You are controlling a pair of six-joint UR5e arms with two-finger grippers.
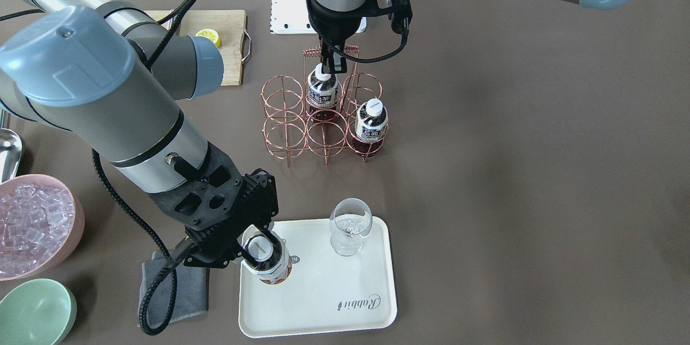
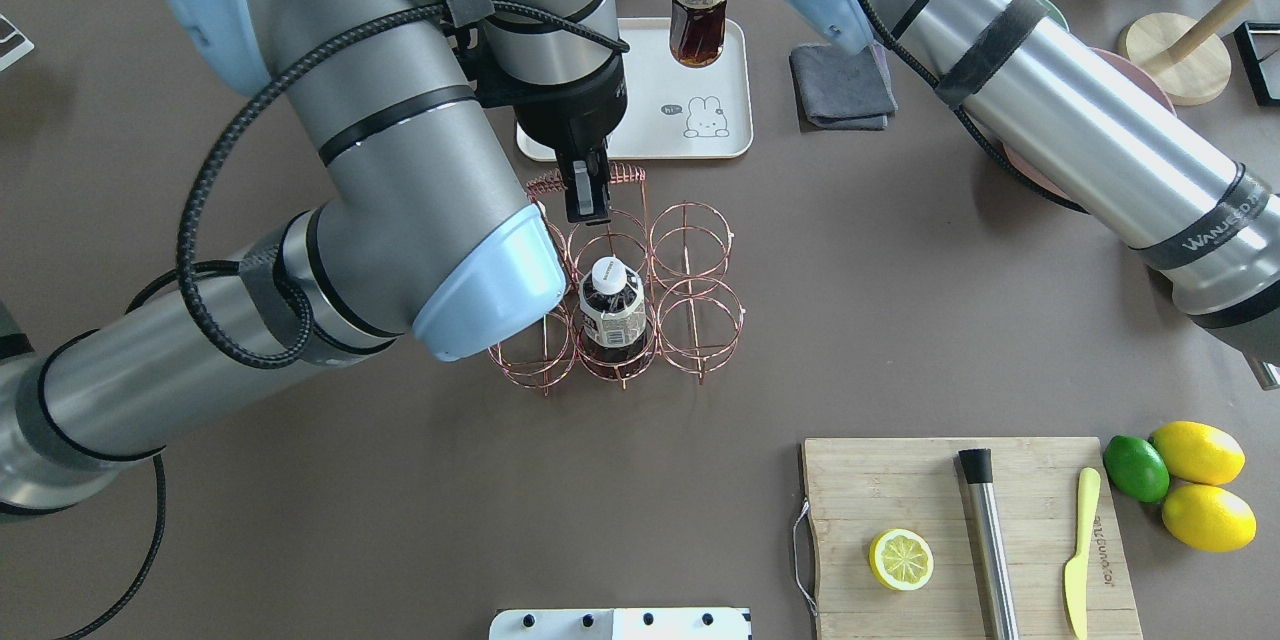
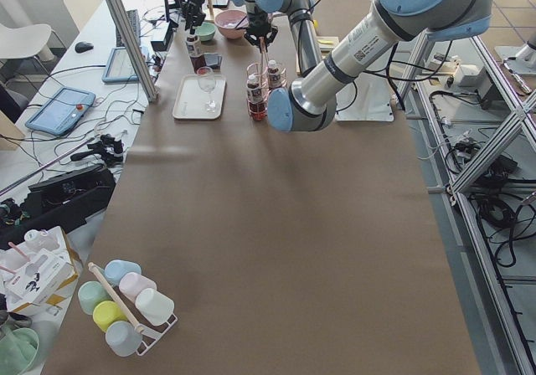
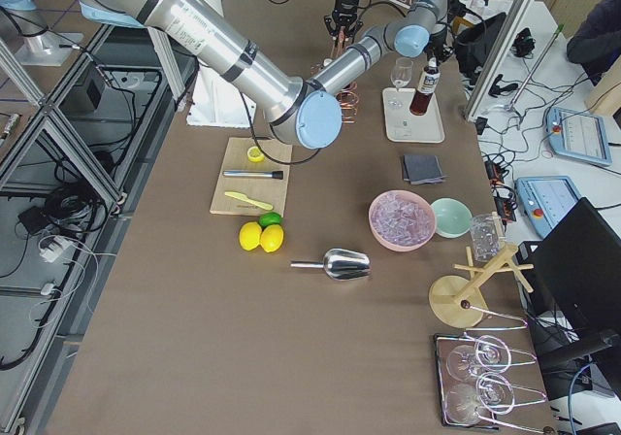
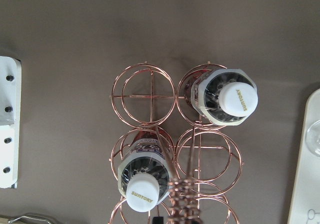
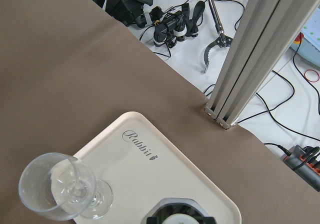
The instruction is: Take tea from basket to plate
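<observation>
over one corner of the plate (image 1: 334,291), the right gripper (image 1: 261,245) is clamped around the neck of a tea bottle (image 1: 268,261). the bottle stands upright, its base on or just above the cream surface; which, i cannot tell. a stemmed glass (image 1: 350,226) stands on the same plate, apart from it. two more bottles (image 1: 322,91) (image 1: 371,118) sit in the basket (image 1: 285,118), one in a middle cell, one in an end cell. the left gripper (image 1: 333,67) hangs over the middle one, fingers closed on the basket's coiled wire handle.
</observation>
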